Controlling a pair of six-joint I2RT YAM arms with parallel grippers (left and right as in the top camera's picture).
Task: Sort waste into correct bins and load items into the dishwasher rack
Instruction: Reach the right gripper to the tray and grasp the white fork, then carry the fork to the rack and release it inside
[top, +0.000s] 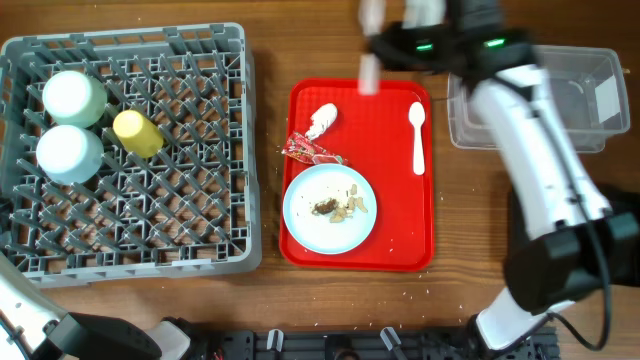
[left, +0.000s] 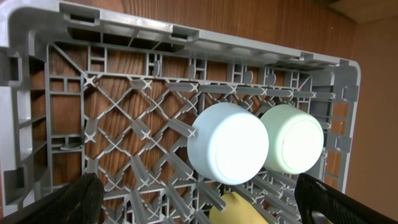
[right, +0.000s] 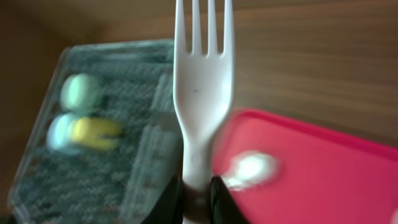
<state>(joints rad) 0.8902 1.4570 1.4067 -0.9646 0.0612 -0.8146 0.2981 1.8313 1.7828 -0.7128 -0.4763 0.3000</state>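
Note:
The grey dishwasher rack (top: 200, 260) stands at the left. In it are a yellow cup (top: 138, 133), an upturned pale green dish (top: 74, 97) and an upturned pale mint dish (top: 70, 152). My right gripper (right: 198, 190) is shut on the white fork (right: 202, 81), tines up, above the red tray's far edge (top: 368, 45). The tray holds the white napkin (top: 322, 120), red wrapper (top: 305, 150), white spoon (top: 418, 135) and white plate (top: 329, 208) with food scraps (top: 340, 205). My left gripper (left: 208, 208) is open over the rack (left: 124, 37), close to the cup (left: 239, 211).
The clear tub (top: 590, 70) stands at the far right, partly behind my right arm. The red tray (top: 400, 220) lies between rack and tub. The black tray is mostly hidden behind my right arm. Bare wood table surrounds them.

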